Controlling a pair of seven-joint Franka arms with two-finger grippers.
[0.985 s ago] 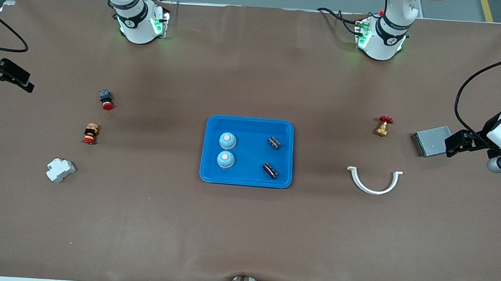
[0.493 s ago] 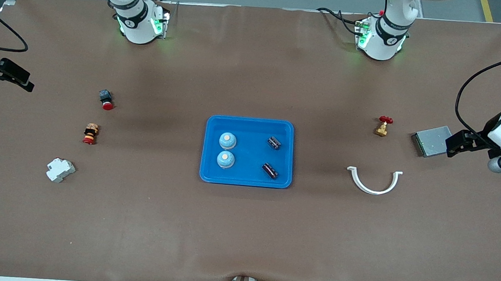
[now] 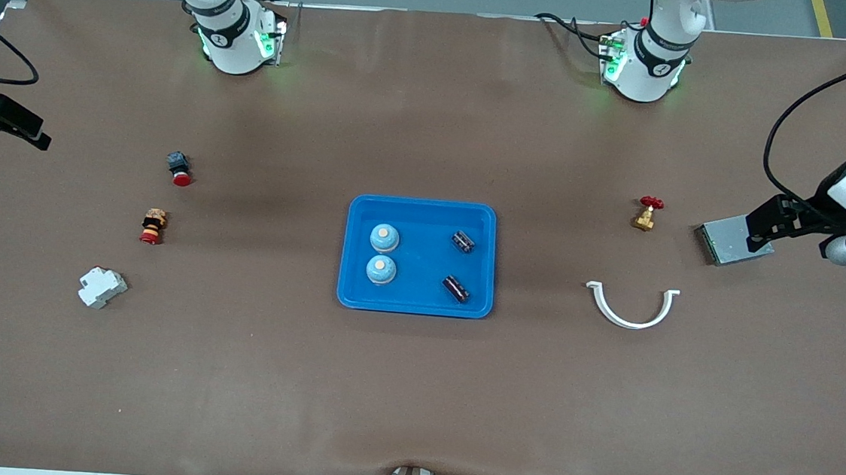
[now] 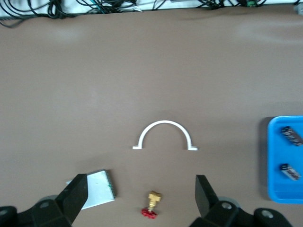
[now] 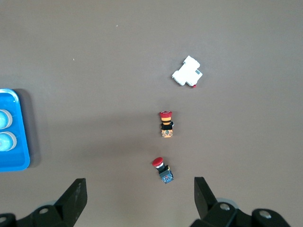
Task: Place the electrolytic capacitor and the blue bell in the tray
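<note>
The left tool (image 3: 759, 232) hangs high at the counter's left-arm end, about three o'clock in the front view, fingers (image 4: 75, 198) spread wide. The right tool (image 3: 42, 142) hangs at nine o'clock, fingers (image 5: 75, 198) likewise apart, holding nothing.

You've got the right end effector (image 5: 137, 191) spread open over bare worktop (image 5: 94, 61), white breaker (image 5: 187, 71) and two red-capped buttons (image 5: 166, 124) near, tray (image 5: 16, 158) edge with two bells (image 5: 4, 119).

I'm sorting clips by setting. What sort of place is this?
Likely a robotics lab or test cell, not a home: two arms are bolted to a brown-covered table, cables run along its edges, and industrial parts such as a brass valve and white breaker surround a blue tray.
</note>
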